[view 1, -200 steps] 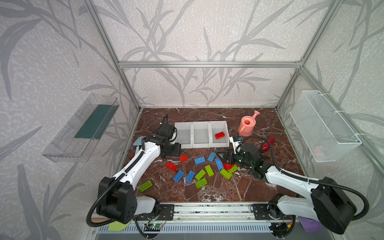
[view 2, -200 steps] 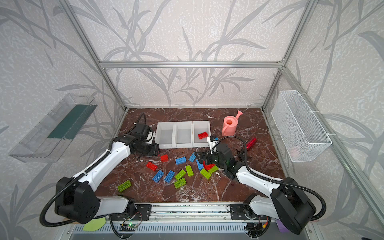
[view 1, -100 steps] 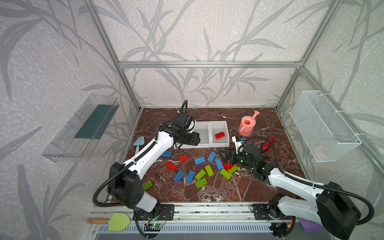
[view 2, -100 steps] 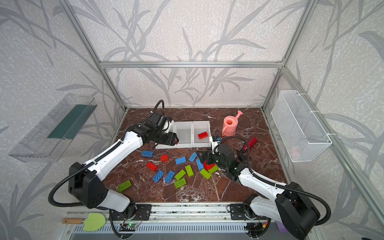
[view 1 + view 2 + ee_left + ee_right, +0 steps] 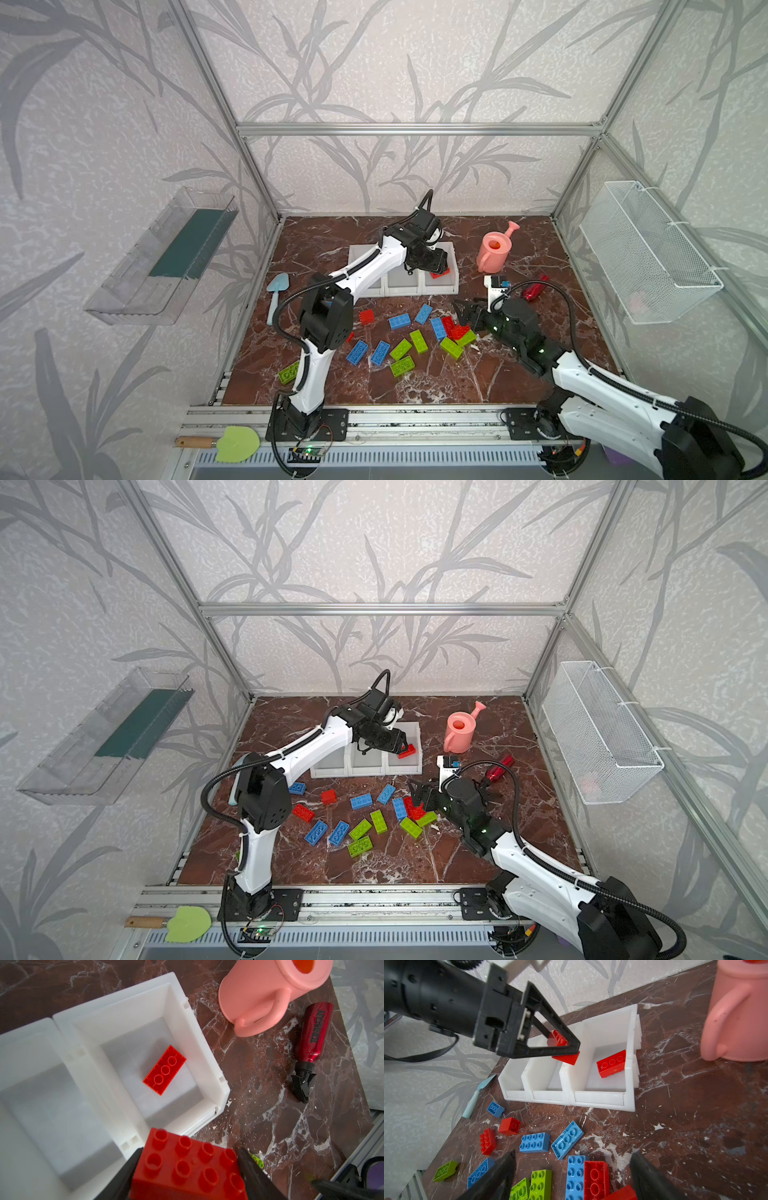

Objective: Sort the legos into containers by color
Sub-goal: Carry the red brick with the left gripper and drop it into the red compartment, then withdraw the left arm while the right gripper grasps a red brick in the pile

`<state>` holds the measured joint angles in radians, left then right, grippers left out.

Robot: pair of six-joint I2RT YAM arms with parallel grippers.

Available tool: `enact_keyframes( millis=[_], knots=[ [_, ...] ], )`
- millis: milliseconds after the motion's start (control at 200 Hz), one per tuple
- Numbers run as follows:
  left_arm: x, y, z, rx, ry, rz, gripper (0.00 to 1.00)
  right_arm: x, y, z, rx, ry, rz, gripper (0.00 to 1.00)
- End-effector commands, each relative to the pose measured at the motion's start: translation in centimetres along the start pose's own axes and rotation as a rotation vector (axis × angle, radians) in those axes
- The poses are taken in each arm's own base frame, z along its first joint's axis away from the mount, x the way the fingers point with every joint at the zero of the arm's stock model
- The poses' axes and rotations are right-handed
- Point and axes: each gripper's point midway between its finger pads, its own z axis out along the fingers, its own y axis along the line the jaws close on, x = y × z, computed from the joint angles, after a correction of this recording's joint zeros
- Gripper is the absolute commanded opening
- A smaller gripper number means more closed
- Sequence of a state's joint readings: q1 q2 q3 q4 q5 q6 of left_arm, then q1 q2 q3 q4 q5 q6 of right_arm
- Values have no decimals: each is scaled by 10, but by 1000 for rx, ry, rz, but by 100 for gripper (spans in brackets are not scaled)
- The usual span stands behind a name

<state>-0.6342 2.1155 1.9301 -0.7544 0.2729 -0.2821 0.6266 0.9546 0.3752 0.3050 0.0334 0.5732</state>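
Well off to the left of the left gripper (image 5: 401,746), up on the side wall: a clear tray (image 5: 104,746). Nearer, flat on the desk (image 5: 415,866) beside that arm's elbow: a pale blue trowel (image 5: 275,293).

Left gripper out over the row of three white containers (image 5: 630,1064), pinching a red lego (image 5: 187,1167) between both fingers (image 5: 253,1172), studs facing the wrist camera. Hangs clear above the rightmost container, close to the wall shared with the middle one. Just past the fingertips, inside that same container: a second red lego (image 5: 164,1070), hollow underside showing.

Between the two grippers, on the desk in front of the containers: loose legos (image 5: 360,801) in blue, red and lime green, scattered, some touching. Far back from the left gripper, near the arm's base: one green lego (image 5: 289,371) apart from the rest.

Right gripper (image 5: 572,1157) low over the right end of that scatter, fingers (image 5: 500,1174) spread wide, gripping nothing. Directly between them: a blue lego (image 5: 575,1176) and a red brick (image 5: 596,1180) side by side, touching. Next to the left-hand finger: lime green bricks (image 5: 539,1184).

Beyond the right gripper: a pink watering can (image 5: 494,251), upright. To the right of it, lying flat: a red bottle with a black top. Far right, on the side wall: a white wire basket (image 5: 598,733).
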Motion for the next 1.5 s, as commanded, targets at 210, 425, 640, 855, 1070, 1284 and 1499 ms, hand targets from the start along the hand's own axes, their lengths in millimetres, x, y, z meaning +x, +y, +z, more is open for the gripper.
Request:
enact_keyframes(
  millis=[210, 425, 640, 855, 1070, 1284, 1499],
  knots=[
    [-9, -1, 34, 3, 63, 29, 63, -1, -9, -2, 42, -8, 14, 87],
    [-20, 0, 25, -18, 43, 32, 80, 0, -4, -8, 35, 24, 13, 87],
    [-28, -3, -8, -44, -9, 41, 88, 22, -4, -25, 45, 181, -53, 89],
    [-17, -13, -77, -23, -143, 14, 92, 43, -10, -41, 85, 352, -136, 90],
    [42, 0, -142, -53, -223, -31, 95, 61, -12, -39, 88, 496, -188, 92],
    [108, 28, -186, -141, -272, -34, 97, 80, -17, -23, 88, 599, -230, 100],
    [154, 47, -221, -189, -356, -5, 97, 90, -17, -4, 77, 647, -259, 99]
  ],
)
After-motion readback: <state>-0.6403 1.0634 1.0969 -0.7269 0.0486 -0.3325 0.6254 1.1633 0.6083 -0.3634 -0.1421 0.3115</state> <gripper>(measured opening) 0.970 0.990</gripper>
